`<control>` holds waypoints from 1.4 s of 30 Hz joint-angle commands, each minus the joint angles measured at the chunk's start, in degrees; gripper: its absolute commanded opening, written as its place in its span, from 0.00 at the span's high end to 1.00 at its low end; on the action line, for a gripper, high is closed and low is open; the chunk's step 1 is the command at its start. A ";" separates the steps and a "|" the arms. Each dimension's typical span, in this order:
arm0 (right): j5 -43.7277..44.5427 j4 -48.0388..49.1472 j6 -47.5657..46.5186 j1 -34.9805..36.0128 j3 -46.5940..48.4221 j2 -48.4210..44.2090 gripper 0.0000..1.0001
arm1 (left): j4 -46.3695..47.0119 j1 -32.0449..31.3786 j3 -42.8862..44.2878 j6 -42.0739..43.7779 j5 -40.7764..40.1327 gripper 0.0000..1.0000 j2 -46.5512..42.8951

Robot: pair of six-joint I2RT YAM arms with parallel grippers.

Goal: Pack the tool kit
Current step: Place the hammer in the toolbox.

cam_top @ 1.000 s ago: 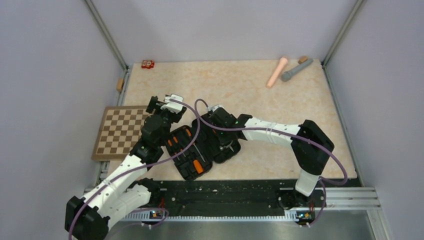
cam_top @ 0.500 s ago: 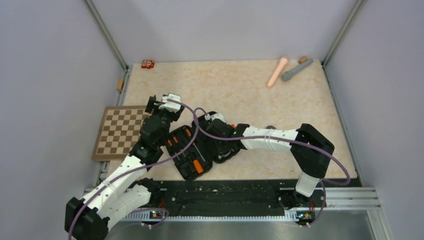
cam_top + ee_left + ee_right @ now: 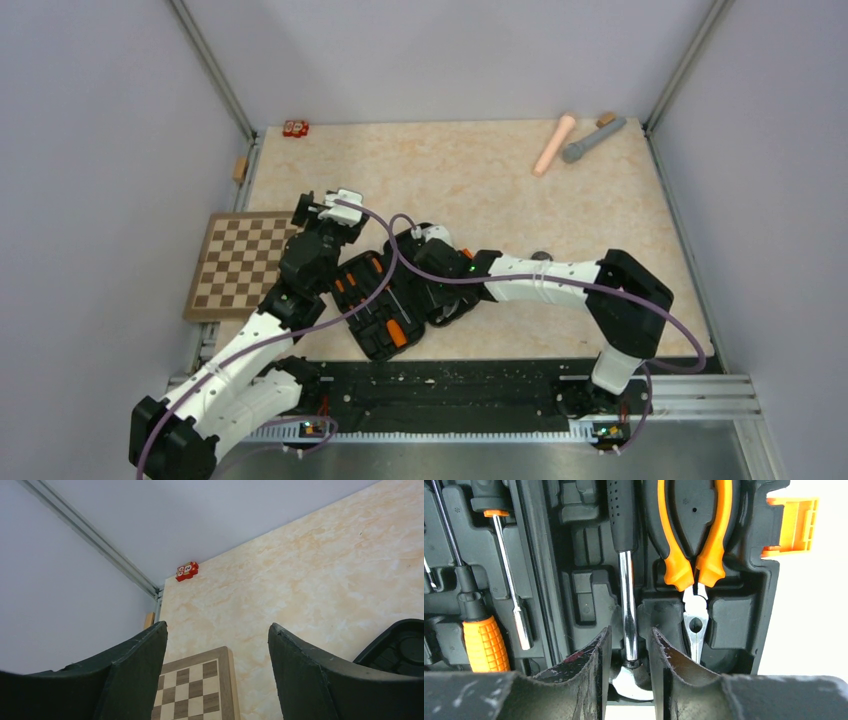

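Bench (image 3: 480,190), pale and marbled, takes up most of the top view. Chessboard (image 3: 240,262) lies at the left edge, partly hanging over it. Case (image 3: 385,335) lies open and flat near the near edge, left of centre, with the right wrist above it.

Left gripper (image 3: 216,630) hangs beside the case, near the chessboard's far right corner, its fingers spread wide with nothing between them.

Right gripper (image 3: 630,632) is low over the moulded slots. Its fingers are drawn close together on either side of the chrome shaft of a black-handled tool (image 3: 624,525) that lies in its slot. Whether they actually press on the shaft cannot be told.

Pliers (image 3: 694,545) with orange handles sit in the next slot, towards the orange latch (image 3: 791,527). On the other side an orange-handled screwdriver (image 3: 481,642) and a thin screwdriver (image 3: 509,580) lie in their slots.

Pink cylinder (image 3: 553,144) and grey cylinder (image 3: 593,139) lie just beside each other near the far right corner. Red block (image 3: 295,128) sits at the far left corner.
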 commanded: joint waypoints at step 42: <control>-13.64 0.63 -0.80 -5.04 -2.79 -5.72 0.88 | -15.65 -0.02 13.76 -51.55 26.31 0.44 26.81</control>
